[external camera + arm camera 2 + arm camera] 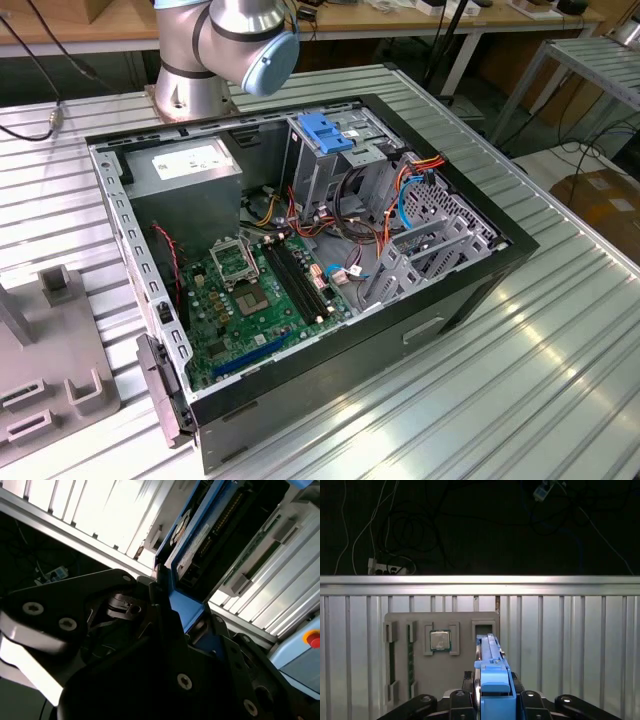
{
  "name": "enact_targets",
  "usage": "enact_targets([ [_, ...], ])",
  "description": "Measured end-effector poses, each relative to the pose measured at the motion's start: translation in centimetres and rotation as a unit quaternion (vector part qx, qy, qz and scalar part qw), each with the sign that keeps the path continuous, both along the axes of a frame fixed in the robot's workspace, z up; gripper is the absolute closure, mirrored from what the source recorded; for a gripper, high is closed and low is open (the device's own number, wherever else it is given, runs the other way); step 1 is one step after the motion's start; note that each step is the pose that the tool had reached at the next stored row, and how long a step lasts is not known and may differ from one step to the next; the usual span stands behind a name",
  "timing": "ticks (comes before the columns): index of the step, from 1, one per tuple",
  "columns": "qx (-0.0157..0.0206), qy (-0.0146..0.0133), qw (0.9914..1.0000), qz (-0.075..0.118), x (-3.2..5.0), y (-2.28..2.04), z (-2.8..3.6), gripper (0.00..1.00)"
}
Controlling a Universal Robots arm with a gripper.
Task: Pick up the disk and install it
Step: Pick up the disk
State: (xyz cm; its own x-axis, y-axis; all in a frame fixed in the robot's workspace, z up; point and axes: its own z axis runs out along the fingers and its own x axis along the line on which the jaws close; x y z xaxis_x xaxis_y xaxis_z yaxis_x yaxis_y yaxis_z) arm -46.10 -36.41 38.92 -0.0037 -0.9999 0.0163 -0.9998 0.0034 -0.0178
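Note:
In both wrist views my gripper [492,687] is shut on the disk [490,655], which I see edge-on in its blue plastic frame. It is held well above the grey holder plate [405,625] on the ribbed metal table, next to an empty slot [483,628]. In the second wrist view the disk [192,547] shows its silver side with a white label, and the black fingers [165,625] clamp the blue frame's end. The open computer case [470,290] lies in the exterior view, with a metal drive cage [310,175] topped by a blue latch [325,130].
A processor chip [440,641] sits in a pocket of the holder plate. The same plate [50,360] lies at the exterior view's left, beside the case. The arm's base [200,60] stands behind the case. Cables [395,535] hang beyond the table edge. A red button [313,640] shows.

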Motion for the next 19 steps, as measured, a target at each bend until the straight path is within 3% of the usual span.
enact_targets([
  [6, 0.0011, 0.0000, 1.00000, 0.000, 0.00, 0.00, 0.86, 0.63],
  [19, 0.0015, 0.0000, 1.00000, 0.000, 0.05, 0.00, 3.79, 0.63],
])
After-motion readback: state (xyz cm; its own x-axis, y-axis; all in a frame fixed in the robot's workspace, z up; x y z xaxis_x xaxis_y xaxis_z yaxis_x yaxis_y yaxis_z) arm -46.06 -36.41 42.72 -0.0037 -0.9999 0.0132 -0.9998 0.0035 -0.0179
